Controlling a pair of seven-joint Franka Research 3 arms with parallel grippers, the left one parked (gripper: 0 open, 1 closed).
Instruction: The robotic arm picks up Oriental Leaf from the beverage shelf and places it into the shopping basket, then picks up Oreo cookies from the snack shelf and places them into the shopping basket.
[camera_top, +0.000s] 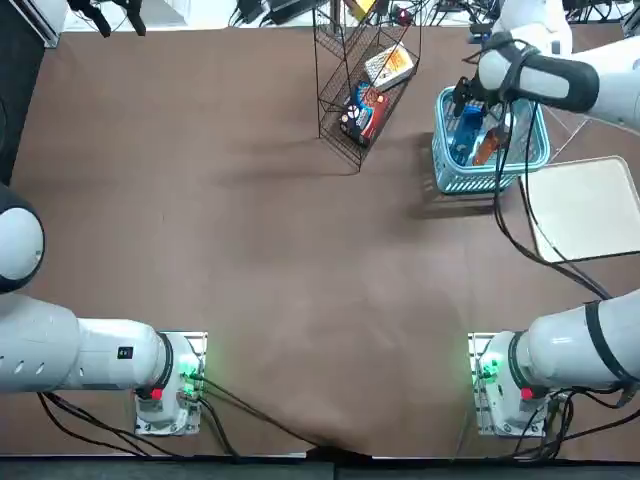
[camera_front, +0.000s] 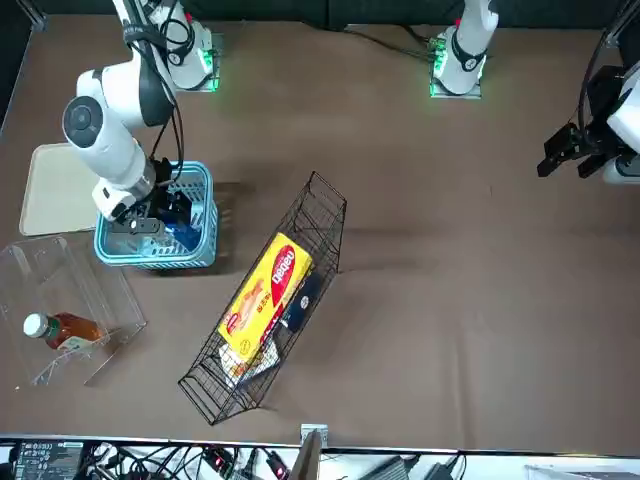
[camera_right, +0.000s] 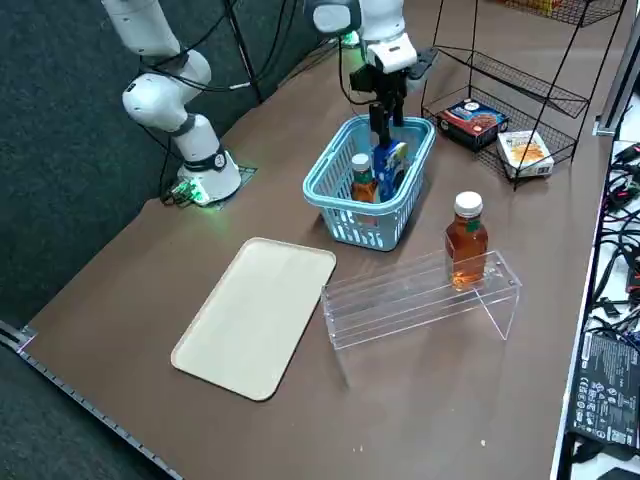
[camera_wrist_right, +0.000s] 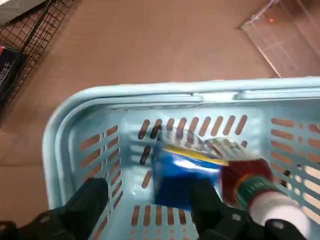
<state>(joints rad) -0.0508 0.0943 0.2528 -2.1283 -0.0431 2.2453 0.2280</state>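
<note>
The light blue shopping basket (camera_right: 330, 195) holds the Oriental Leaf (camera_right: 362, 180) bottle, amber with a white cap, and the blue Oreo cookies (camera_right: 390, 165) packet standing on end beside it. My right gripper (camera_right: 385, 125) hangs just above the packet, inside the basket's rim. In the right wrist view its fingers (camera_wrist_right: 92, 197) stand open on either side of the Oreo cookies (camera_wrist_right: 180, 175), with a gap showing at one side. The Oriental Leaf (camera_wrist_right: 250, 185) lies against the packet. The black wire snack shelf (camera_top: 340, 90) stands left of the basket (camera_top: 490, 178).
The clear beverage shelf (camera_right: 400, 300) near the basket holds another tea bottle (camera_right: 466, 240). A cream tray (camera_right: 255, 315) lies beside the basket. The snack shelf holds a cream-and-orange box (camera_top: 390, 68) and a red-and-black packet (camera_top: 365, 110).
</note>
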